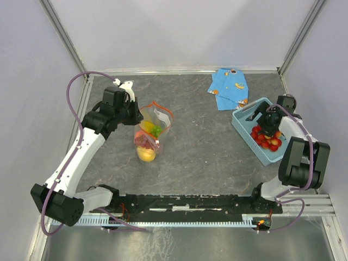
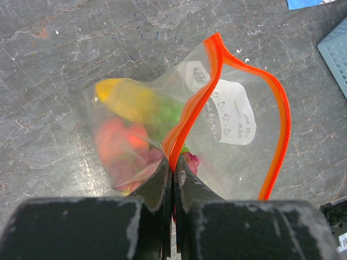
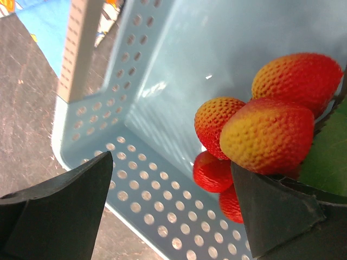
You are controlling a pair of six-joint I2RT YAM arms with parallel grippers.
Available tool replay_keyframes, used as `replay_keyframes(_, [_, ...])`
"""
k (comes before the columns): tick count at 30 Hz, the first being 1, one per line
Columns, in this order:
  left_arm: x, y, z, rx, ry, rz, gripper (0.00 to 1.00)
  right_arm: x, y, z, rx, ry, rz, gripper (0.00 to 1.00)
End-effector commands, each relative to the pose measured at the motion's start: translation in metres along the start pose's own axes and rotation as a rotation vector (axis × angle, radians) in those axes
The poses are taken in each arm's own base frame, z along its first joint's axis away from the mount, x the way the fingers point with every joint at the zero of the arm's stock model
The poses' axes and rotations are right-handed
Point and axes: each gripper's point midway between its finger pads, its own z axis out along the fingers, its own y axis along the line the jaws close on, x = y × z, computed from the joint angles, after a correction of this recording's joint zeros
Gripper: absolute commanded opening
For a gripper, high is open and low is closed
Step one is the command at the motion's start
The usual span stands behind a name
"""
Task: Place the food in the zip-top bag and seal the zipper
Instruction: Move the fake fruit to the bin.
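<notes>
The clear zip-top bag [image 1: 152, 130] stands on the table with its mouth open, lemon [image 2: 127, 100], green grapes [image 2: 168, 112] and peach [image 2: 116, 138] inside. My left gripper [image 2: 173, 168] is shut on the bag's orange-red zipper strip [image 2: 190, 111] at the near rim and holds the mouth up. My right gripper [image 3: 173, 200] is open, down inside the light-blue basket [image 1: 250, 130], with its right finger against several red strawberries [image 3: 265, 135]. The strawberries also show in the top view [image 1: 266, 138].
A folded blue patterned cloth [image 1: 229, 87] lies at the back right, next to the basket. The basket's perforated side wall lies between my right fingers. Grey walls enclose the table on three sides.
</notes>
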Motion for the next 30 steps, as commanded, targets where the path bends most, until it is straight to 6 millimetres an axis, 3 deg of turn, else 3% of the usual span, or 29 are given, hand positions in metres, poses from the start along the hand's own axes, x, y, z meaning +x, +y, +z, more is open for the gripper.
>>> replay_keyframes(1, [-0.019, -0.005, -0.008, 0.037, -0.083, 0.055, 0.03, -0.038, 0.029, 0.005, -0.079, -0.078, -0.052, 0.97])
replay_keyframes(5, [-0.019, -0.005, -0.007, 0.041, -0.082, 0.054, 0.03, -0.045, 0.037, 0.013, -0.082, -0.043, -0.105, 0.96])
replay_keyframes(10, [-0.019, -0.005, -0.006, 0.044, -0.079, 0.052, 0.03, -0.045, 0.051, -0.011, -0.1, -0.043, -0.176, 0.95])
replay_keyframes(17, [-0.018, -0.006, -0.006, 0.051, -0.076, 0.049, 0.03, -0.059, 0.015, -0.044, 0.079, -0.122, -0.174, 0.96])
replay_keyframes(23, [-0.017, -0.007, -0.005, 0.057, -0.075, 0.048, 0.03, -0.063, -0.02, -0.053, 0.123, -0.192, 0.02, 0.94])
replay_keyframes(30, [-0.017, -0.009, -0.006, 0.067, -0.073, 0.047, 0.03, -0.06, -0.07, -0.053, 0.293, -0.324, 0.327, 0.92])
